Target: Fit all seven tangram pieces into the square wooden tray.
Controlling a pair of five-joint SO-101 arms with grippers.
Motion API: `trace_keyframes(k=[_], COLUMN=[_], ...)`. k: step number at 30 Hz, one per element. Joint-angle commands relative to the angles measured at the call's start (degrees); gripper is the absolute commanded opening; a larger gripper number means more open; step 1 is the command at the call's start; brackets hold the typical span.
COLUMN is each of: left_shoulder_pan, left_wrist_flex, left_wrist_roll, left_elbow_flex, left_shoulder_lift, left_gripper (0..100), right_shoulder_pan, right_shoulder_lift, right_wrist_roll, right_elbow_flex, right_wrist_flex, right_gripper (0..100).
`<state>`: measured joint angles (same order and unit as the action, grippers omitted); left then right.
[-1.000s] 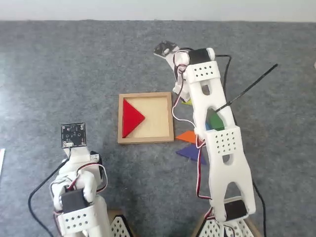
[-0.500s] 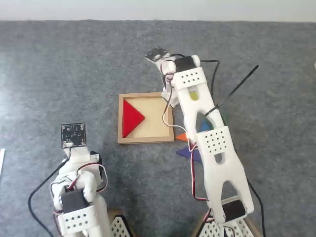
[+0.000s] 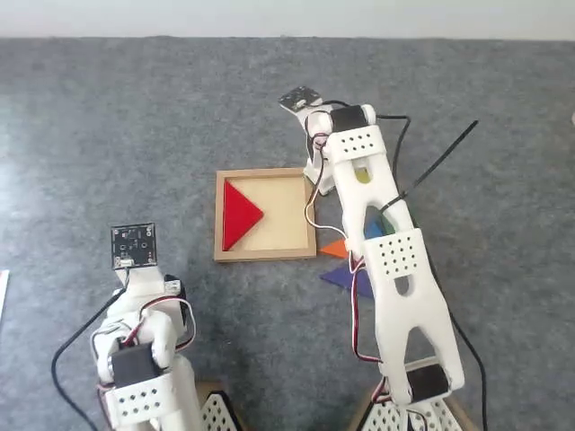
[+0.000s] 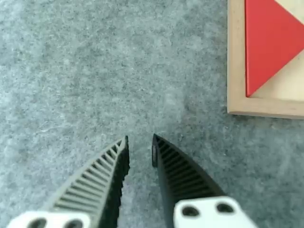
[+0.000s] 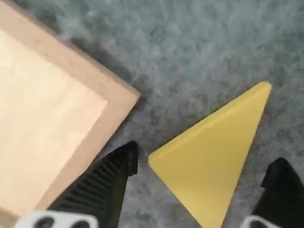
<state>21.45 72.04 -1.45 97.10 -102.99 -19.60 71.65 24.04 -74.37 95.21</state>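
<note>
Right end effector spread wide, yellow triangle between its jaws, just off the tray corner. Left end effector narrowly parted over bare counter beside the tray edge.

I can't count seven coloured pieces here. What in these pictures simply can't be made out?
- High view: the right arm covers most of the green piece and blue piece, and part of the purple piece. Their shapes and the full count cannot be told.
- Left wrist view: the picture edge cuts off the tray and the red triangle.
</note>
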Motion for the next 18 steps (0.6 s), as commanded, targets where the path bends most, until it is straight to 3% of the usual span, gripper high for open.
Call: trace_keyframes(k=[1, 6, 12, 18], left_shoulder_pan=[0.4, 0.4, 0.4, 0.4], left_wrist_flex=[0.2, 0.2, 0.2, 0.2], left_wrist_roll=[-0.1, -0.1, -0.1, -0.1], left_elbow_flex=[-0.7, -0.7, -0.7, -0.7], left_shoulder_lift=[-1.1, -1.1, -1.1, -1.1], left_gripper=[8, 8, 8, 8], right_shoulder_pan=[1.9, 1.7, 4.4, 5.4], right_shoulder_lift=[1.1, 3.6, 3.6, 2.6], right_wrist_roll=[5.3, 6.2, -4.7, -2.6], right_elbow_flex=[0.4, 1.1, 1.0, -1.3], right_wrist_flex=[-3.2, -6.3, -8.0, -1.5], right_gripper=[31.1, 24.7, 29.4, 36.1])
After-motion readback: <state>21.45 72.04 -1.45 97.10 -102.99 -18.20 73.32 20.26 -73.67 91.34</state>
